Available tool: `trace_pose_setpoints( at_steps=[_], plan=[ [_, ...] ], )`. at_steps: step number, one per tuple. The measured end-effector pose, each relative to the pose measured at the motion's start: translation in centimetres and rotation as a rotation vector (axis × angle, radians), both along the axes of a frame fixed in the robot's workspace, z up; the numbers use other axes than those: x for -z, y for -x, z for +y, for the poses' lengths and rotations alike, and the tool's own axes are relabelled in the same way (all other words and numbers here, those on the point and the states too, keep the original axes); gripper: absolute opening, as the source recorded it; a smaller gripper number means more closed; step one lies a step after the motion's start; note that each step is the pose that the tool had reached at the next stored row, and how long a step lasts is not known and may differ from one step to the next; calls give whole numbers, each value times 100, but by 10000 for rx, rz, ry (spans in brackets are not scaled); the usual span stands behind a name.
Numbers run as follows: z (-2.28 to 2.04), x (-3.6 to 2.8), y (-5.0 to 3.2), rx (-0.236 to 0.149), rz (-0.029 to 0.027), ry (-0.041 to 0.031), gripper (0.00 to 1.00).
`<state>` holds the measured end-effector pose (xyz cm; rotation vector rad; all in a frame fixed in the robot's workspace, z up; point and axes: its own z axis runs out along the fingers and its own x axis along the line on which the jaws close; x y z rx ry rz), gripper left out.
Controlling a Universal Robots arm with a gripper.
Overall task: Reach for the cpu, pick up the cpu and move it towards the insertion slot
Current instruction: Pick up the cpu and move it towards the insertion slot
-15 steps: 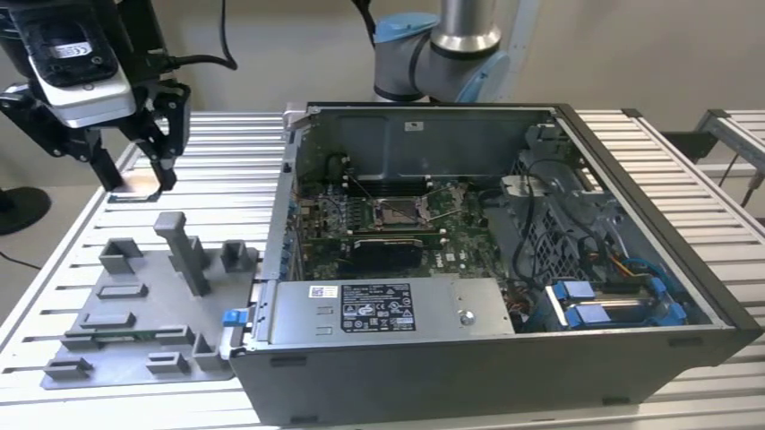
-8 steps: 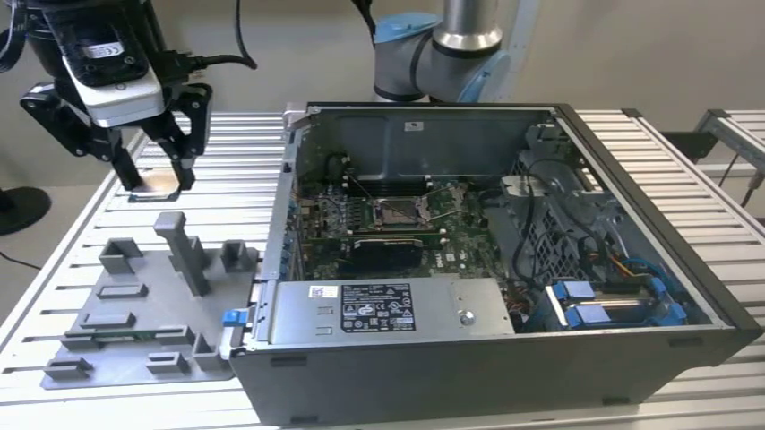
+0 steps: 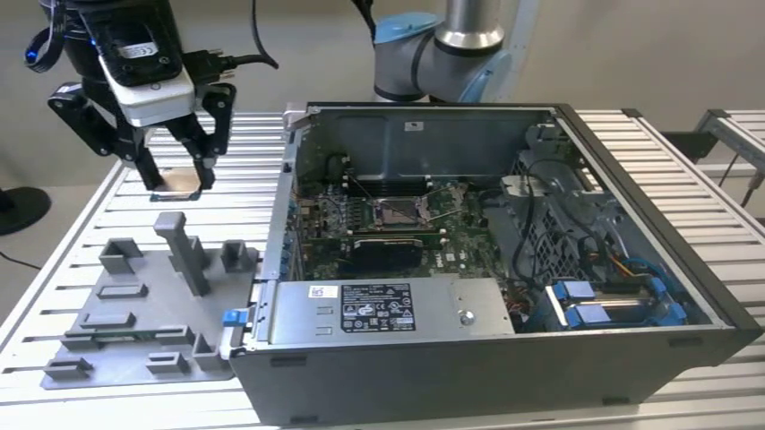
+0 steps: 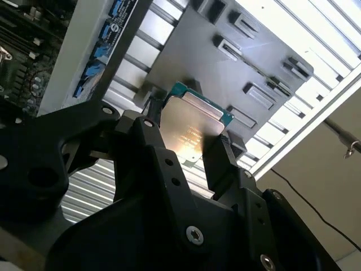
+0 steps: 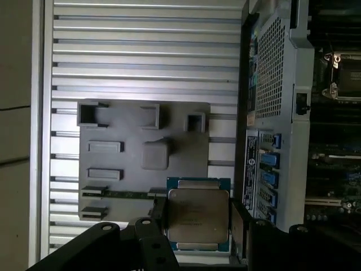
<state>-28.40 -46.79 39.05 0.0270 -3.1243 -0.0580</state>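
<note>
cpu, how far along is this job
Reach and pickup look done: the gripper is shut on the cpu, held in the air near the grey fixture plate. Left: the move across to the insertion slot, inside the open case toward the exterior view's right.

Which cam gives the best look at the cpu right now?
First wrist view: the cpu faces the camera, nearly whole, held in the end effector. Second wrist view: cpu slanted, partly hidden by the fingers. Exterior view: cpu is a small pale sliver.
</note>
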Motion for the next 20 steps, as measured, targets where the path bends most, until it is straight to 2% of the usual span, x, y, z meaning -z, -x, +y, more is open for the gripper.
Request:
trace_pose_setpoints(
  at_steps=[20],
  plan=[
    [0,0,-485,-1,14,1,0]
  ],
)
